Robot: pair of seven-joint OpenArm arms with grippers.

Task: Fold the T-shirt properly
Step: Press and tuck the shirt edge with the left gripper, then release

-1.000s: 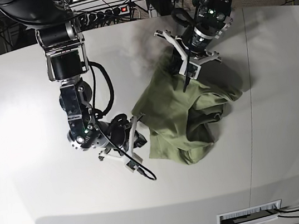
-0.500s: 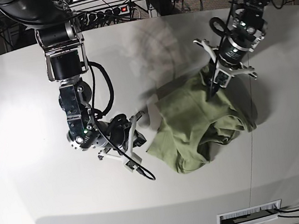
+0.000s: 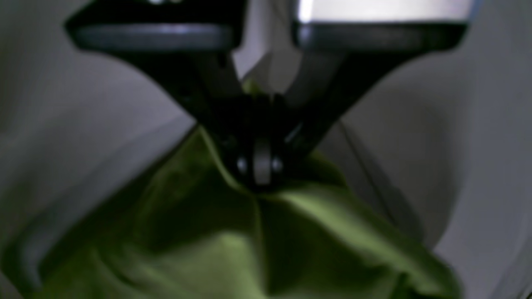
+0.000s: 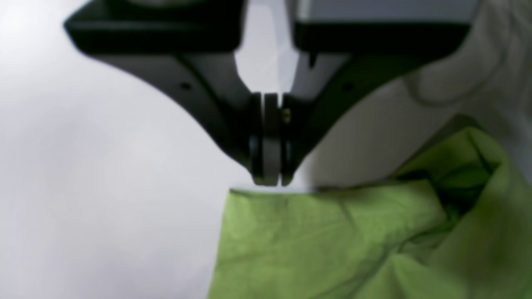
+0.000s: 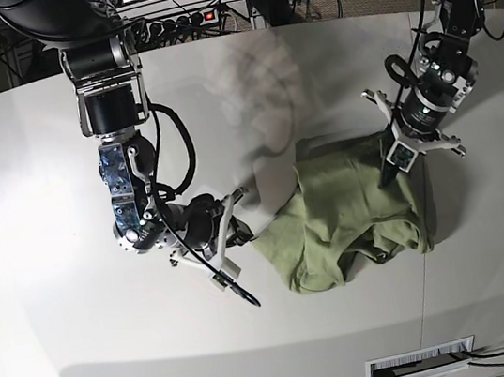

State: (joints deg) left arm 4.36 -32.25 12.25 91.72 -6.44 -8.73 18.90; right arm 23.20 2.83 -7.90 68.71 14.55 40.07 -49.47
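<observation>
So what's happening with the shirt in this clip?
Two arms are working an olive-green T-shirt on the white table. The left claw is shut on a pinch of fabric at the shirt's far side. The right claw is shut at the shirt's near corner edge; whether it grips cloth is unclear. The shirt lies bunched and wrinkled, not folded.

T-shirt [image 5: 351, 216] on table [image 5: 33, 183], between hands
</observation>
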